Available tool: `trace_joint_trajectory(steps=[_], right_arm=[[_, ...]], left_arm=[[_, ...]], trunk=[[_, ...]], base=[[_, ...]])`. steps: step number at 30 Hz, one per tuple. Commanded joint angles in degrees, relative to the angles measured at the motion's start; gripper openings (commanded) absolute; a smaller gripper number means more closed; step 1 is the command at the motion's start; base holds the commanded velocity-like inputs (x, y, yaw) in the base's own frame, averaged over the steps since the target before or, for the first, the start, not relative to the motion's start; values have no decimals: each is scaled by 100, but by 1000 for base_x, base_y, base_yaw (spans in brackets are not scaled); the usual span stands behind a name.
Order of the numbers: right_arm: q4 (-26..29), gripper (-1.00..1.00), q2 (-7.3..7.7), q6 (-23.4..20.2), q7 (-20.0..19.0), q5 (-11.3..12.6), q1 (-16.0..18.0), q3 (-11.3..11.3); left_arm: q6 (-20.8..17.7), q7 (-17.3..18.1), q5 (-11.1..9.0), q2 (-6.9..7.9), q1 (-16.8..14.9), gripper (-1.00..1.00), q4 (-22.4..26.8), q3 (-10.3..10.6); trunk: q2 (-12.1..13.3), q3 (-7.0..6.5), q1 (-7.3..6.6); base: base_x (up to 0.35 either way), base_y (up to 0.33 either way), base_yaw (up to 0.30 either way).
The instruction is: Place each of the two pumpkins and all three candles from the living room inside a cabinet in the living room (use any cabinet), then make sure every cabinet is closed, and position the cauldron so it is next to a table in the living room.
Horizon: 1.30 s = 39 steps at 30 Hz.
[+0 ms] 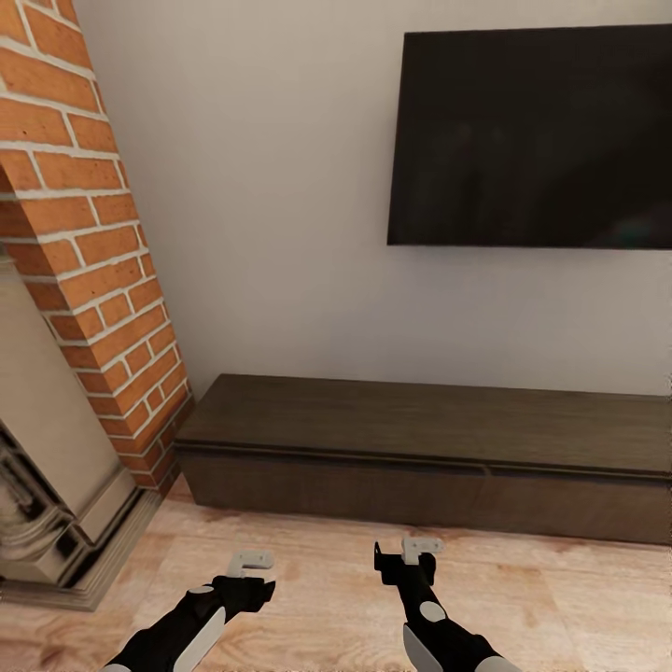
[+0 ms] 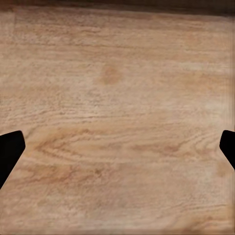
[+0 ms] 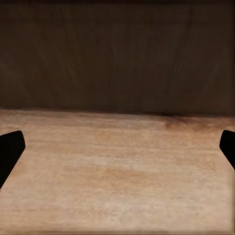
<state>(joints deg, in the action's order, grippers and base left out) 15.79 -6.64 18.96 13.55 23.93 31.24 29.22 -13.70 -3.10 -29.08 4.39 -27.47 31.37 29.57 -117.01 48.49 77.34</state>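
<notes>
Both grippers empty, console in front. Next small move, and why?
Probably ease the right gripper forward to the cabinet front and start pulling a drawer open: both drawers look shut, the left gripper is open and empty too, and the floor ahead is bare.

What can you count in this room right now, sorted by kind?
Cabinets: 1, the long dark cabinet, drawers shut
Televisions: 1, the television on the wall
Fireplaces: 1, the brick fireplace
Grippers: 2, the left gripper and the right gripper, both open and empty above the wooden floor
Total: 5
</notes>
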Motion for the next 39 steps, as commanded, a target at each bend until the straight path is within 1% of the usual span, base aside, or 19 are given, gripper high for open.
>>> trace_joint_trajectory(steps=[1,13,23,31,36,39], right_arm=[[-4,100,2,20,34,42,5,49],[-14,100,10,18,34,47,5,41],[-29,100,11,11,59,50,5,39],[-68,100,13,4,68,54,-12,30],[-75,100,20,10,73,52,-188,-118],[-70,100,26,11,76,51,-316,-258]], left_arm=[[-19,-33,-50,9,-4,100,15,40],[-31,-41,-40,2,-12,100,13,47],[-155,-58,-16,12,-29,100,-65,35],[-174,-17,-12,17,-30,100,-358,39],[-174,-3,-1,18,-30,100,-449,40],[-176,-8,4,18,-30,100,-467,42]], trunk=[[39,-13,-24],[520,-229,-288],[921,-408,-507],[1242,-552,-683],[1443,-642,-793],[1563,-695,-859]], base=[[-57,0,0],[-18,0,0],[-1,0,0],[0,0,0],[0,0,0],[0,0,0]])
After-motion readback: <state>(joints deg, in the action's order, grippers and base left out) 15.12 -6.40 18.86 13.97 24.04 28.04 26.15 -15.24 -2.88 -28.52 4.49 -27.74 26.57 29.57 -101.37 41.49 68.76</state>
